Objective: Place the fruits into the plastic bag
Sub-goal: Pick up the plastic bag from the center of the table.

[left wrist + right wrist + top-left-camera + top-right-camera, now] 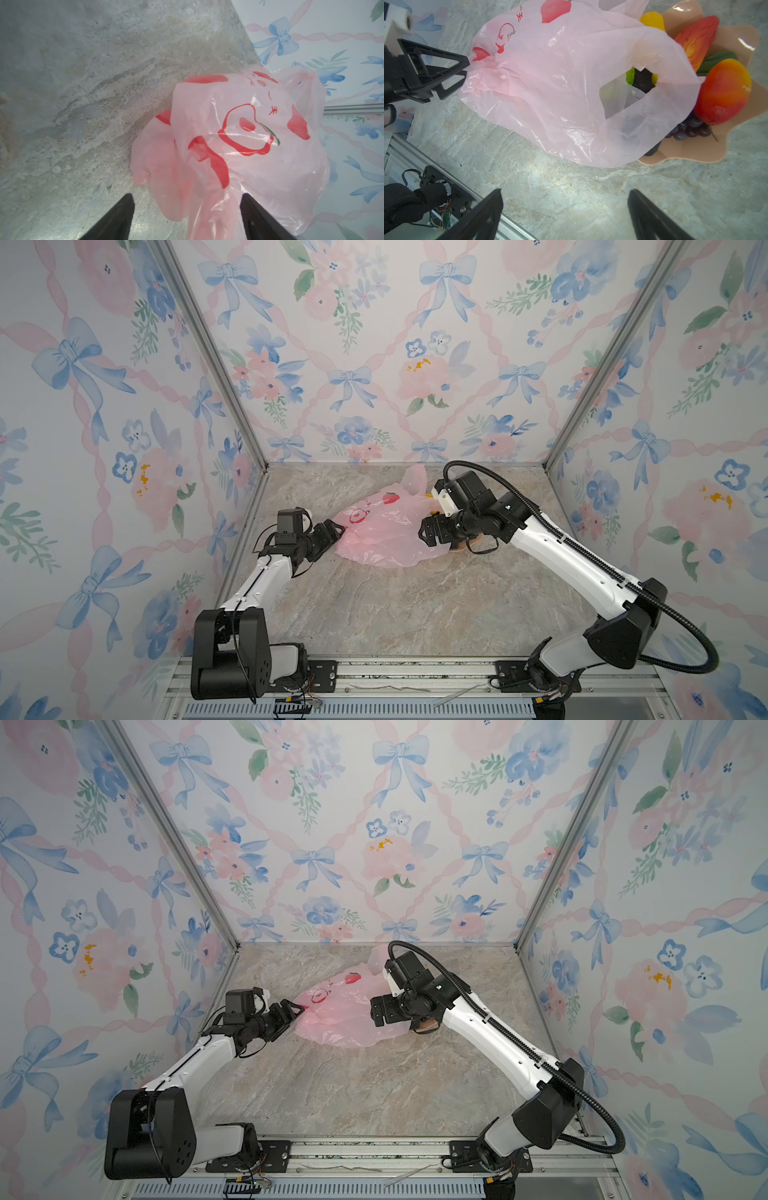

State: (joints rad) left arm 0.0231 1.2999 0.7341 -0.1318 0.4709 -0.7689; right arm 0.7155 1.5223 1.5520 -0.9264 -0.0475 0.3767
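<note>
The pink plastic bag (386,531) (340,1019) (249,145) (560,83) lies crumpled on the marble table, and its handle end drapes over the fruits. A red-orange mango (722,91), a second mango (697,39), a yellow fruit (652,19), purple grapes (691,128), a green kiwi (630,75) and a black bumpy piece (642,80) show in the right wrist view. My left gripper (343,531) (300,1009) (187,197) (467,66) is at the bag's closed end, jaws apart around a fold of it. My right gripper (424,537) (376,1015) (564,191) hovers open over bare table beside the bag.
The fruits rest in a peach scalloped dish (695,149) (457,547), partly under the bag and my right arm. Floral walls close in three sides. An aluminium rail (415,672) runs along the front edge.
</note>
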